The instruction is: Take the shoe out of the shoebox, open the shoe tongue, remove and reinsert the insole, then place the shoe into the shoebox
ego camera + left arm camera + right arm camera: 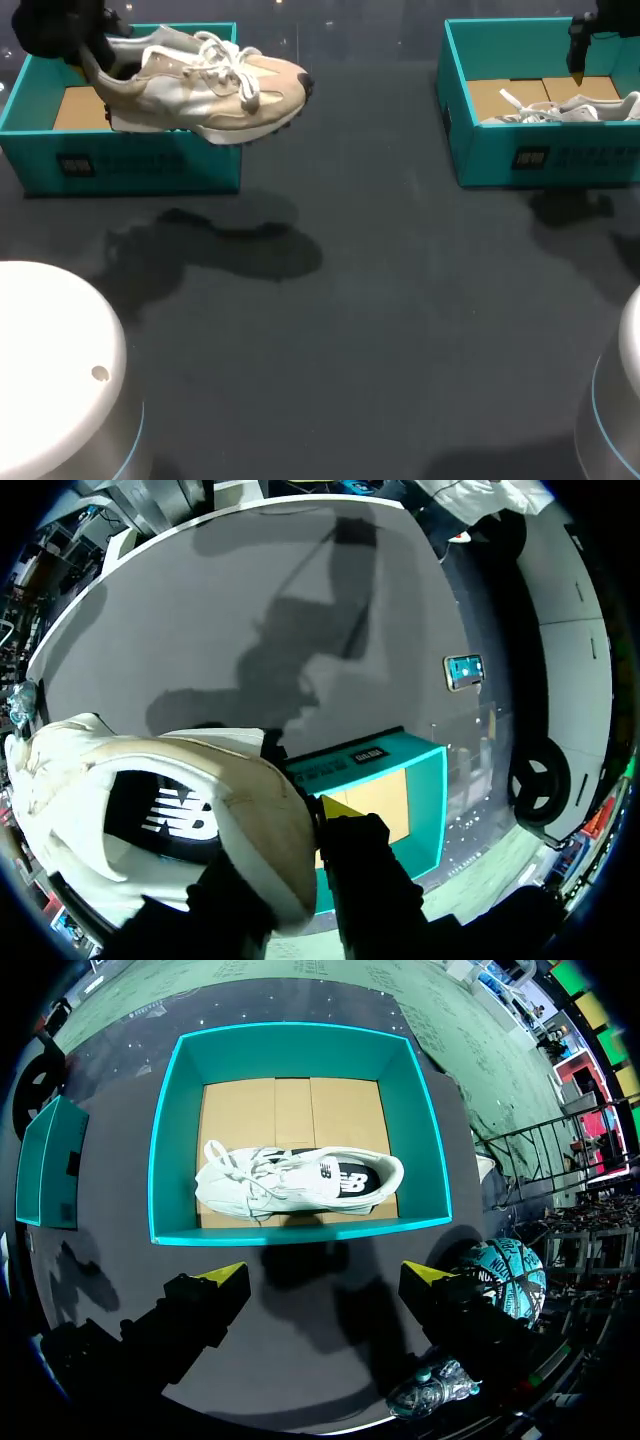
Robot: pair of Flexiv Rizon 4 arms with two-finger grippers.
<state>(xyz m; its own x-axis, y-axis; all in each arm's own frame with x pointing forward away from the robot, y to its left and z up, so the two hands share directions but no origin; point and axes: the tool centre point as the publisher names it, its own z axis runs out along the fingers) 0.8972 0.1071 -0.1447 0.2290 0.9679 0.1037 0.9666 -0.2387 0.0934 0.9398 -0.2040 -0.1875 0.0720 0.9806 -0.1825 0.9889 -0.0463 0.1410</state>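
- Left box (120,165): teal, open, at the desk's (380,280) far left. Its brown floor shows only in part behind the shoe and arm.
- Left gripper (97,58): above the left box, its fingers (370,880) pinching the beige shoe's heel collar. In the left wrist view one yellow tip shows at the heel's outer side. The other finger reaches into the shoe's opening.
- Beige shoe (205,85): held in the air over the left box, sole down. Its long axis runs across the desk and the toe points right, toward the desk's middle. The toe overhangs the box's right wall. In the head view the heel collar is partly covered by the gripper. In the left wrist view a dark insole (170,815) shows through the opening.
- Right box (560,155): teal, open, at the far right, well apart from the left box.
- White shoe (300,1180): lies inside the right box against its front wall, lengthwise along that wall, toe pointing left and heel right. In the head view the front wall hides its lower part.
- Right gripper (327,1280): above the right box with its fingers spread wide, holding nothing. In the head view it is mostly cut off at the edge.
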